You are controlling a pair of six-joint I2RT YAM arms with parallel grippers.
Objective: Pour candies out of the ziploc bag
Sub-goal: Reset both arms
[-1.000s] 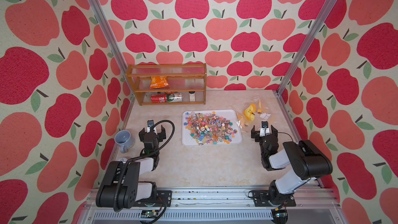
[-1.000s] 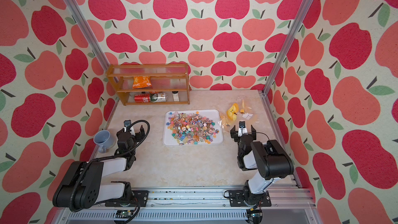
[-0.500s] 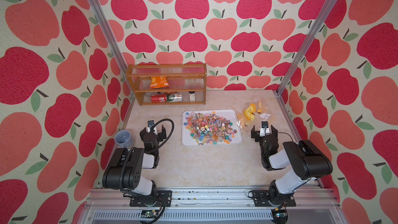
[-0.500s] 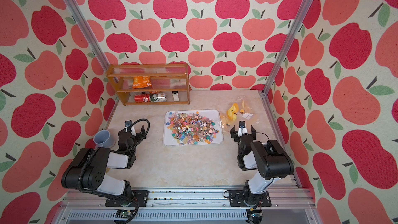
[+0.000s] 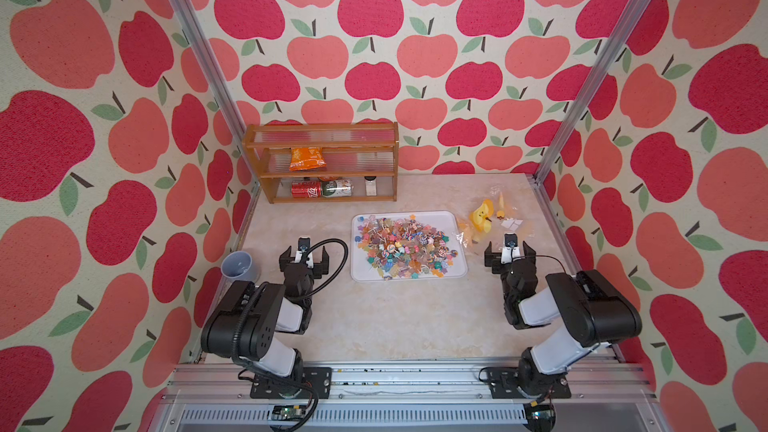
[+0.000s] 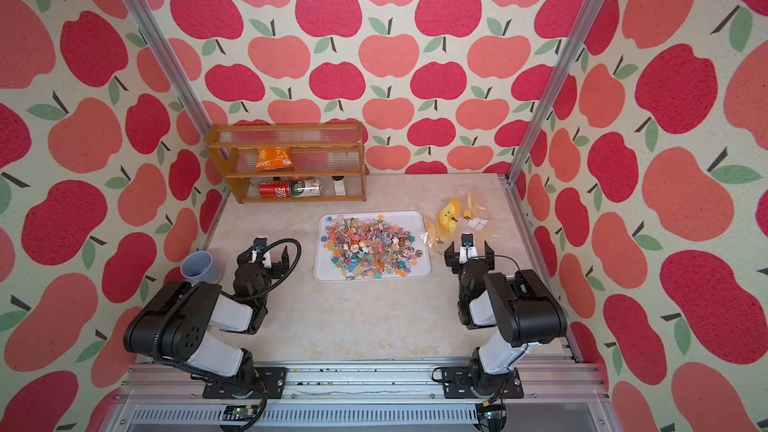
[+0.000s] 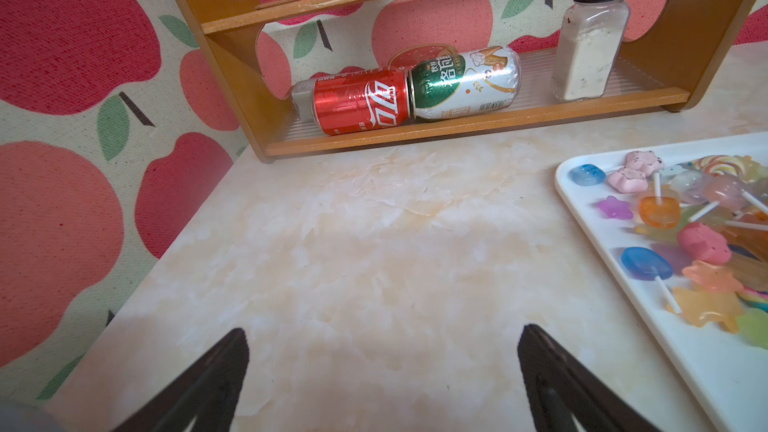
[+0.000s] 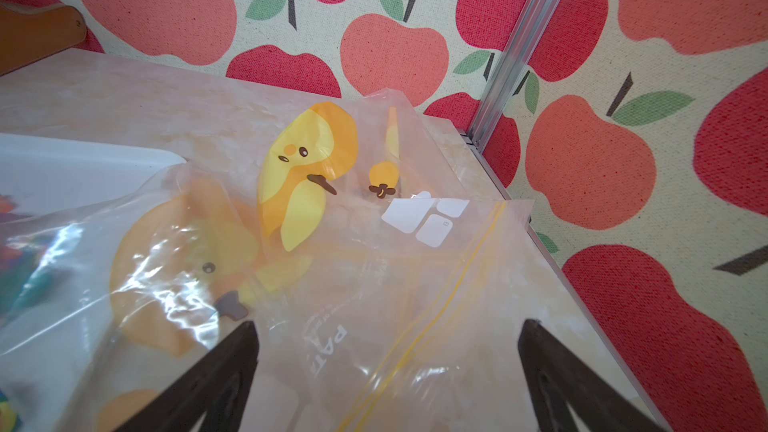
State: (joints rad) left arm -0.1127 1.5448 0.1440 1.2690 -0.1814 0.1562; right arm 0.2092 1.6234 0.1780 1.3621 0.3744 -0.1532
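Left arm (image 5: 249, 326) has moved slightly; candies (image 5: 405, 249) lie heaped on tray (image 5: 457, 270).

The candies (image 5: 401, 245) look glossy, the white tray (image 7: 706, 367) smooth, probably plastic, the ziploc bag (image 8: 374, 326) shiny, crinkled film.

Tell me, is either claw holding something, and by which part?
Nothing is held. Both claws are open: the left claw over bare table, the right claw by the ziploc bag.

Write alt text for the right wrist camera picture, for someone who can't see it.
A clear ziploc bag printed with yellow-orange cartoon fruit lies flat, apparently empty, on the marbled table, by the open right gripper. A corner of the white tray shows beside it, apple wallpaper behind.
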